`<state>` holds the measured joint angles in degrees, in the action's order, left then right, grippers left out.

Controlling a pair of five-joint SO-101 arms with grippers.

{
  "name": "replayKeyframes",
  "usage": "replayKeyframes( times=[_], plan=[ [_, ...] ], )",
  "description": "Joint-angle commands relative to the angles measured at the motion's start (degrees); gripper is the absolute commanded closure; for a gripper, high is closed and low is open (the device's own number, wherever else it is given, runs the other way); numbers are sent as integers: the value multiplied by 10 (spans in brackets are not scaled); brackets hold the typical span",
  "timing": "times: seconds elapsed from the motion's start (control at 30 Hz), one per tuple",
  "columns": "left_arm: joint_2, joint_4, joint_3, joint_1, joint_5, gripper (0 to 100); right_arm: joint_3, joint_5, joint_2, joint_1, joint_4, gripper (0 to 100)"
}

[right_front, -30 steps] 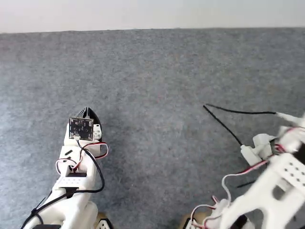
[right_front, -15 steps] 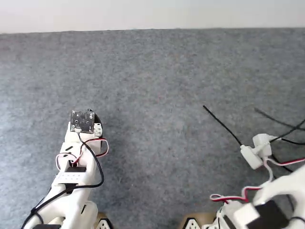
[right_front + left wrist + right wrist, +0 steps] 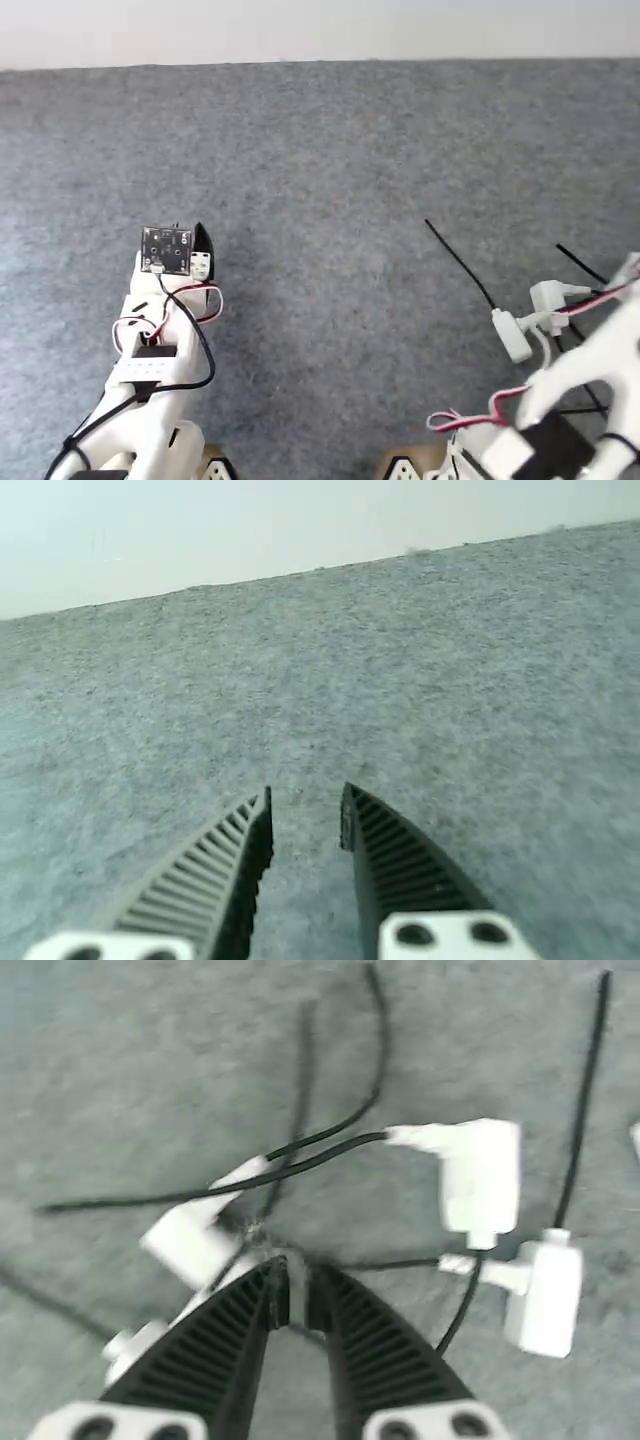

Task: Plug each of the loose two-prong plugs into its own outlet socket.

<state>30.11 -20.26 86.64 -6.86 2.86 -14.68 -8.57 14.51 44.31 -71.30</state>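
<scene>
Two white plugs (image 3: 510, 335) (image 3: 548, 295) lie on the grey carpet at the right, with a thin black cable (image 3: 460, 265) running off to the far left of them. The right wrist view has several white plug bodies, among them an angled one (image 3: 480, 1175) and a smaller one (image 3: 545, 1280), tangled in black cables (image 3: 330, 1150). My right gripper (image 3: 297, 1275) hangs just over this tangle, its jaws nearly closed on nothing. My left gripper (image 3: 305, 800) (image 3: 200, 238) is open over bare carpet at the left, far from the plugs.
The grey carpet (image 3: 330, 170) runs back to a pale wall (image 3: 320, 30). The right arm's white body (image 3: 590, 370) and its red and white wires cover the front right corner. Loose cable ends (image 3: 580, 265) lie beside the plugs.
The right arm has turned a little at the front right corner. The left one of the two plugs slid a little left and nearer, and the cables shifted with it. The left arm barely moved.
</scene>
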Motion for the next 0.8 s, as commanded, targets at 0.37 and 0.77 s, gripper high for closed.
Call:
replayKeyframes(
  times=[0.37,0.77],
  plan=[
    [179,148,-30,-44,-80,986,-264,-1,414,-159,-40,983],
    [471,407,65,-77,-77,986,-618,-106,763,-208,50,983]
  ],
)
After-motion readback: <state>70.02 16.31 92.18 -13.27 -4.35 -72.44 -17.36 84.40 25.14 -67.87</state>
